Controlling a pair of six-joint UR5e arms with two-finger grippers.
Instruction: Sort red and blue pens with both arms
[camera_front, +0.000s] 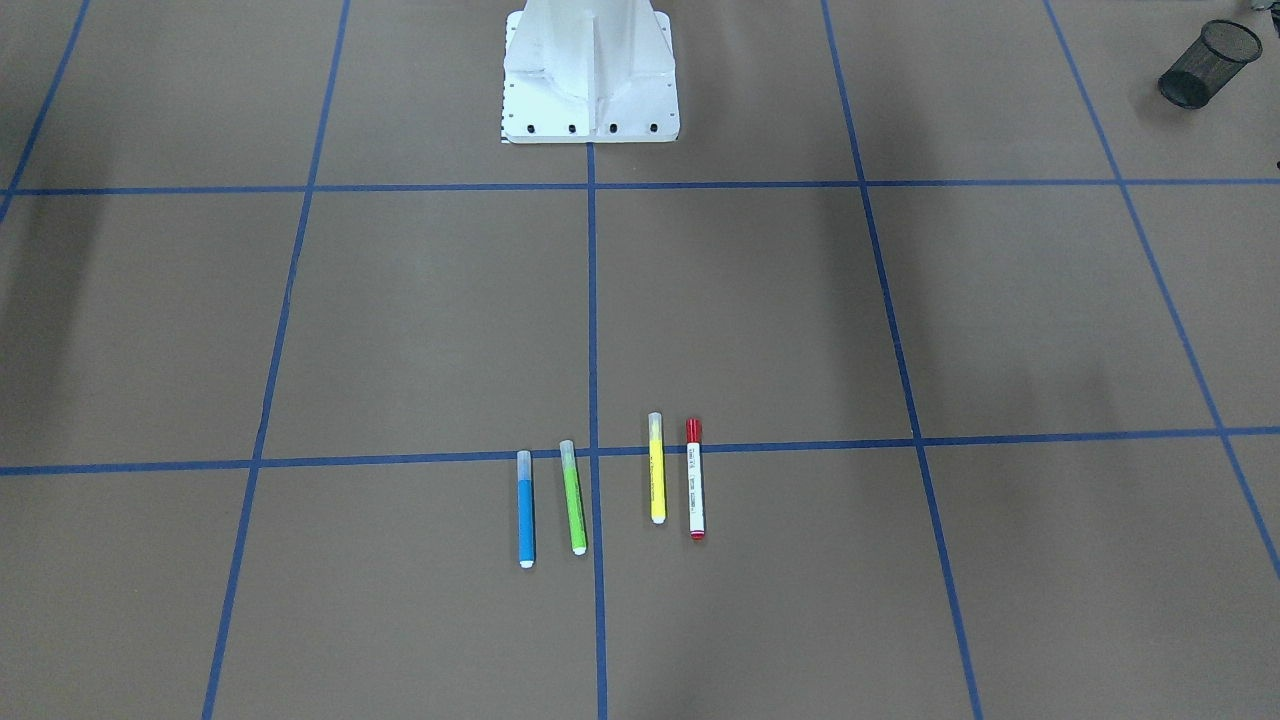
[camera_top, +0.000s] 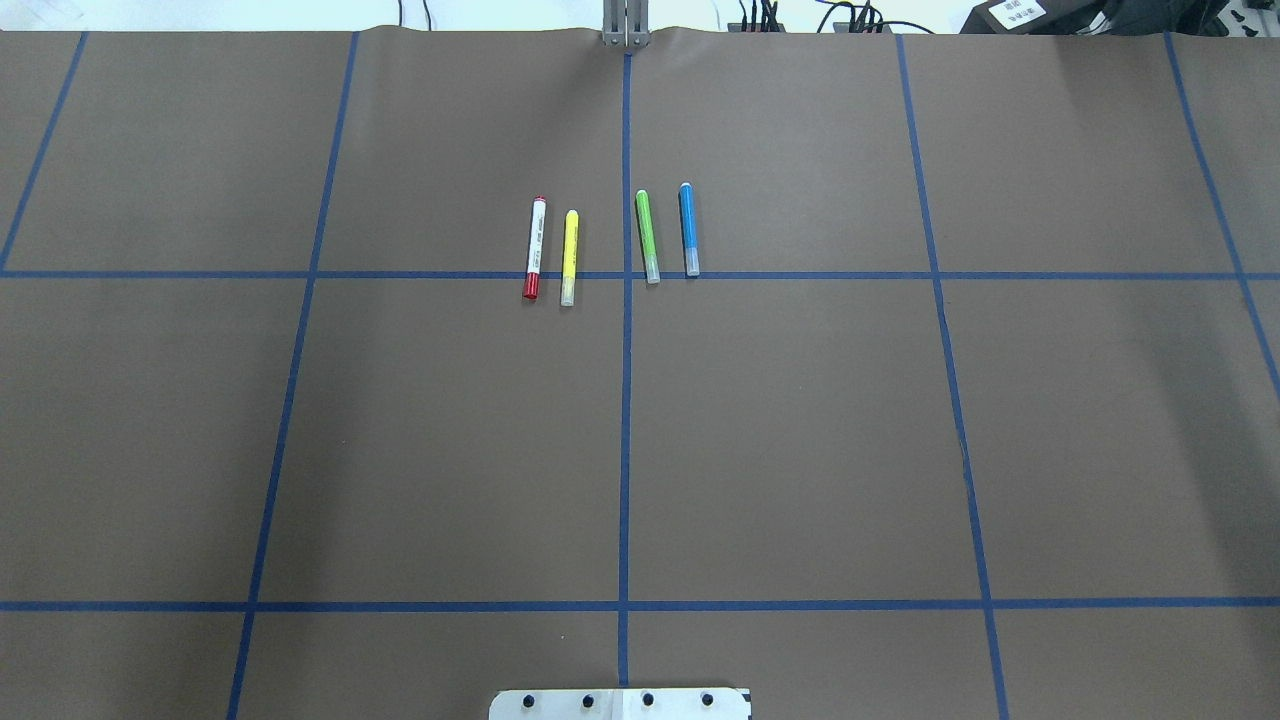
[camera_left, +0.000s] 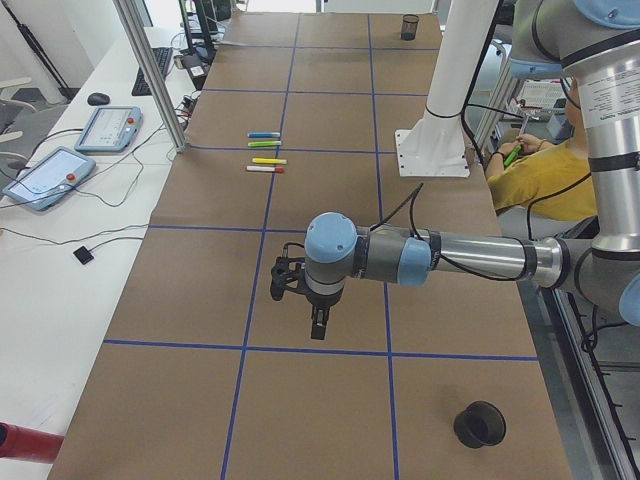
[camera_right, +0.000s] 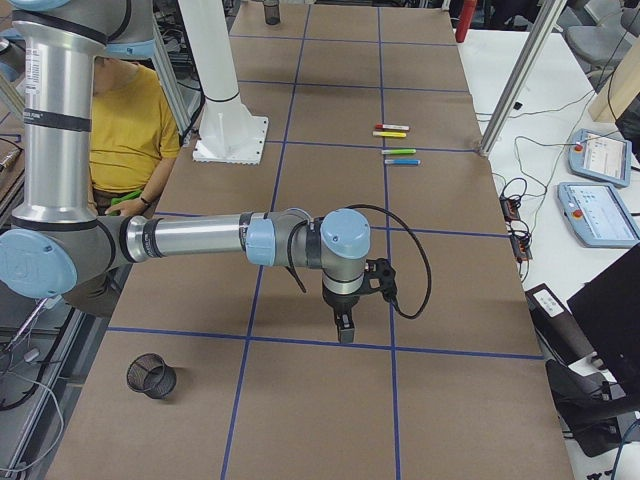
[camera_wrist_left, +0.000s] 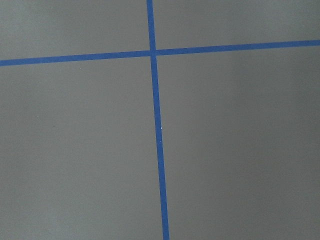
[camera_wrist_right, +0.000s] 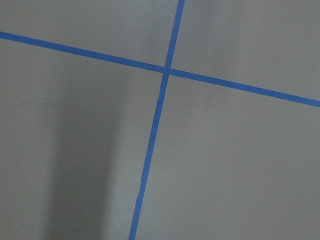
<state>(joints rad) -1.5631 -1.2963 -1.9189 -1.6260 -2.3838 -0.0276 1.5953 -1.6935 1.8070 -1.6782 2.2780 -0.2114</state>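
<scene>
While the left arm (camera_left: 470, 258) stretches level, its tool (camera_left: 318, 332) points down.

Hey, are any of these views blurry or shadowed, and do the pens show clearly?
Overhead exterior: sharp but softly shadowed at left and right, red pen and blue pen crisp. Front-facing: broad soft shadow bands across the table. Right wrist: a dark shadow strip on its left side.

Front cam: across the worktop (camera_front: 900, 320), steep down, facing the white pedestal (camera_front: 590, 80). Overhead: behind the pedestal, facing the opposite way. Both share the red pen (camera_front: 695, 480) and blue pen (camera_front: 525, 510). Side cams: high at each end, looking lengthwise. Wrist cams: close, looking down on tape crossings (camera_wrist_left: 153, 52).
</scene>
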